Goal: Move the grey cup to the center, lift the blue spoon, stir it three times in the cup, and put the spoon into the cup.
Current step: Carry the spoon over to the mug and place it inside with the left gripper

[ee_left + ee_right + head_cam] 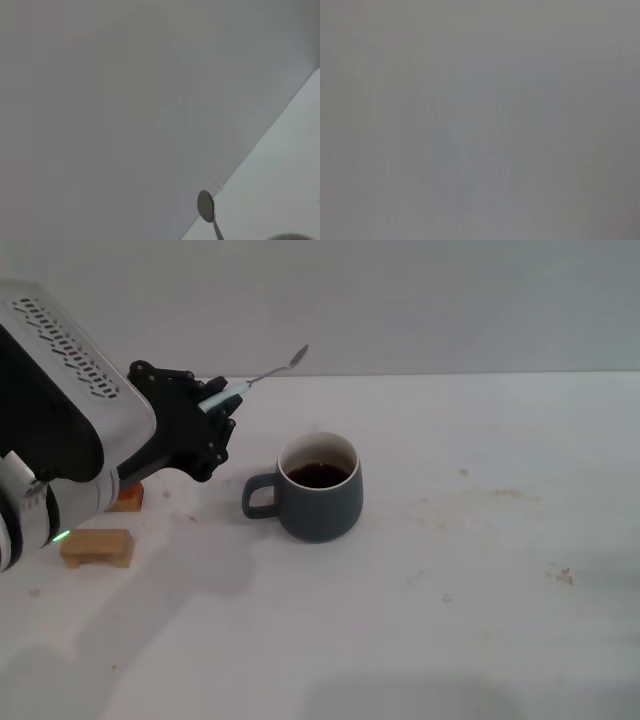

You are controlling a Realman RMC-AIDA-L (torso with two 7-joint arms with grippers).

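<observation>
The grey cup (318,492) stands near the middle of the white table, handle toward the left, dark liquid inside. My left gripper (222,400) is shut on the blue spoon (262,377) by its pale handle, up in the air to the left of the cup. The spoon points up and to the right, its metal bowl above and behind the cup's left side. In the left wrist view the spoon's bowl (205,205) and neck show against the grey wall and the white table. The right gripper is out of view.
Two small wooden blocks lie at the left, one tan (97,546) near my left arm and one orange-brown (128,498) partly under it. The white table (480,590) has faint stains at the right. A grey wall rises behind.
</observation>
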